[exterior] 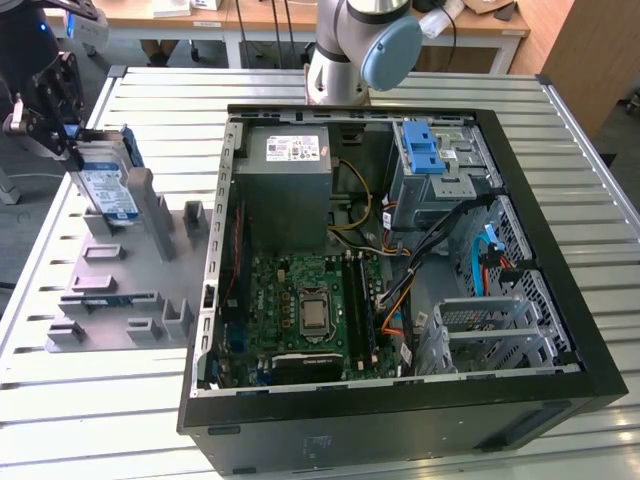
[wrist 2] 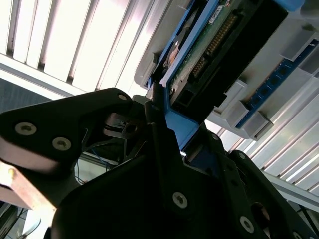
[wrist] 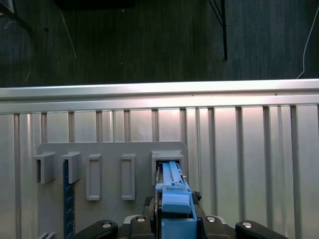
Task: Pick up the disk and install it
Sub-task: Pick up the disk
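Gripper [wrist 2: 175, 125] closest to lens: jaws pinching the disk [wrist 2: 214, 50] by its blue carrier frame.
Second wrist view: bare circuit board and connector pins are exposed. The disk is judged stiff, dense and shock-sensitive, so the hold belongs on the frame edges, though the plastic may flex or slip. The contact itself is hidden behind the gripper body. First wrist view: disk [wrist: 174, 196] edge-on, standing in a slot of the grey rack [wrist: 112, 149] on the slatted worktop [wrist: 249, 139]. Exterior view: disk [exterior: 108, 190] upright in the rack [exterior: 120, 290] near the worktop's [exterior: 90, 420] far corner at the exterior view's left, outside the open computer case [exterior: 380, 410]. Its lower end is hidden.
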You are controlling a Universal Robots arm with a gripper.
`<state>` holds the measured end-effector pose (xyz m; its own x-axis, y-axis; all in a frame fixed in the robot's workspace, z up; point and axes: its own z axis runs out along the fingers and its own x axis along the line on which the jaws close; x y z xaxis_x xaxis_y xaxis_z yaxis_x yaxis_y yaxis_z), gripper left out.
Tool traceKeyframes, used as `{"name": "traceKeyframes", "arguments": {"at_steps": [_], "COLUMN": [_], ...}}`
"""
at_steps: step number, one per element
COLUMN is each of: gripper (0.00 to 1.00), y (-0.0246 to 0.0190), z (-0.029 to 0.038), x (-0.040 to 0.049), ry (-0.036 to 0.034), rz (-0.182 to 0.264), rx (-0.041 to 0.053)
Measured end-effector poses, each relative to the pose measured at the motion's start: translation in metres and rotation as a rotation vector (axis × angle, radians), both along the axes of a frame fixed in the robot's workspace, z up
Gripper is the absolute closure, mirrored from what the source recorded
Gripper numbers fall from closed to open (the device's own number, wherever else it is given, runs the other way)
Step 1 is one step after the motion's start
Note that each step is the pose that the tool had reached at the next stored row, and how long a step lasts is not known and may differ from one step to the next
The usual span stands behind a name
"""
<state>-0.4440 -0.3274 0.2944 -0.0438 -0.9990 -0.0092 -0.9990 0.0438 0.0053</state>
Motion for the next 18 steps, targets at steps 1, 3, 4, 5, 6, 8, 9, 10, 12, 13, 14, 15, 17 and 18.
{"name": "traceKeyframes", "arguments": {"at_steps": [1,3,4,5,6,8,9,10,12,13,14,15,17,18], "gripper": [0.64,0.64,0.64,0.64,0.64,0.64,0.64,0.64,0.64,0.64,0.64,0.64,0.64,0.64], "y": [0.0,0.0,0.0,0.0,0.0,0.0,0.0,0.0,0.0,0.0,0.0,0.0,0.0,0.0], "z": [0.0007,0.0019,0.0027,0.0034,0.004,0.0055,0.0062,0.007,0.0087,0.0095,0.0102,0.0111,0.0126,0.0133], "x": [0.0,0.0,0.0,0.0,0.0,0.0,0.0,0.0,0.0,0.0,0.0,0.0,0.0,0.0], "ry": [0.0001,0.0,0.0001,0.0,0.0,0.0,0.0,0.0,0.0,0.0001,-0.0001,-0.0001,-0.0001,0.0], "rz": [0.0,0.0,0.0,0.0,0.0,0.0,0.0,0.0,0.0,0.0,0.0,0.0,0.0,0.0], "rx": [0.0,0.0,0.0,0.0,0.0,0.0,0.0,0.0,0.0,0.0,0.0001,0.0001,0.0,0.0]}}
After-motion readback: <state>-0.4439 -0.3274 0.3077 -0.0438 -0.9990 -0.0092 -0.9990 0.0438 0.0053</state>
